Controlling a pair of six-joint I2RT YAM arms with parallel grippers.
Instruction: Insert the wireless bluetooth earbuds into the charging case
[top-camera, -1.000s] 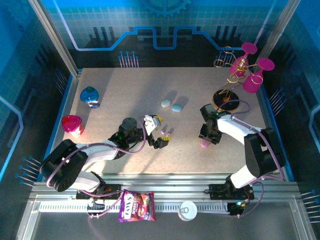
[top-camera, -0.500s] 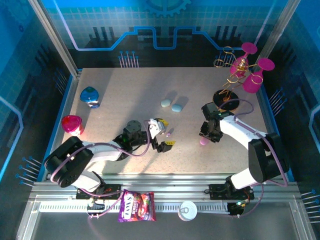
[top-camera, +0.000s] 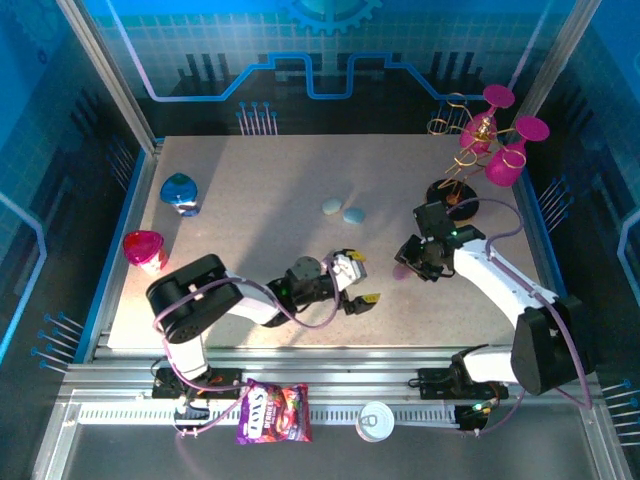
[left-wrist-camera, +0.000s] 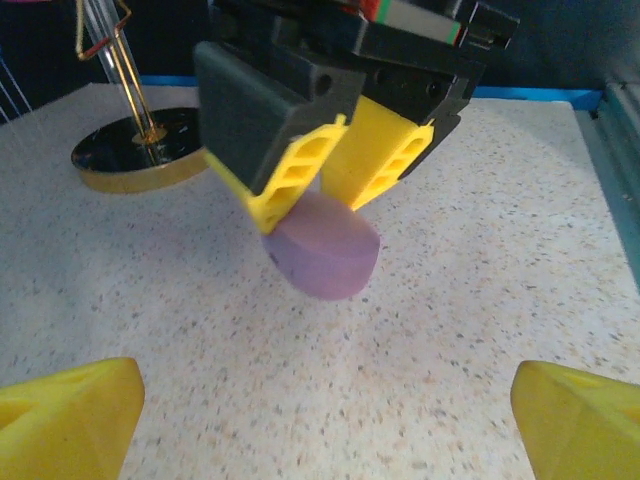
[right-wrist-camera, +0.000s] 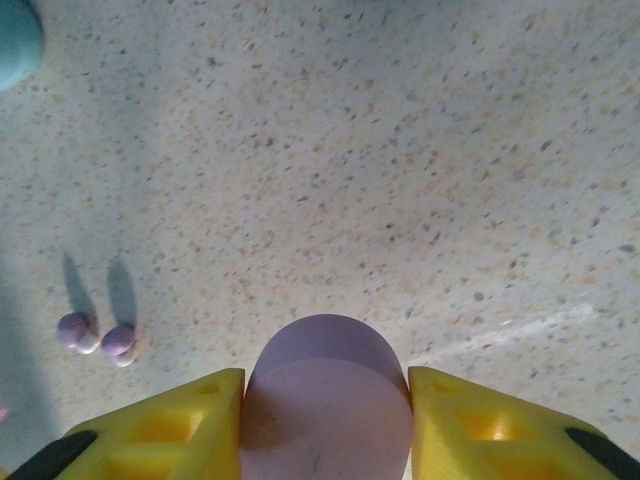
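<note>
I see right hand (left-wrist-camera: 308, 200) grasping purple charging case (left-wrist-camera: 322, 248), pinched between its yellow fingers. Left hand (top-camera: 360, 279) released, fingers spread wide, nothing between them, pointing at right hand from close by. Two purple earbuds (right-wrist-camera: 120, 341) lie side by side on desk (right-wrist-camera: 400, 150), ahead-left of right hand, apart from case

Purple case (right-wrist-camera: 327, 400) cut by bottom edge; teal case (right-wrist-camera: 15, 40) clipped at corner; earbuds (right-wrist-camera: 119, 340) blurred, stems indistinct.
</note>
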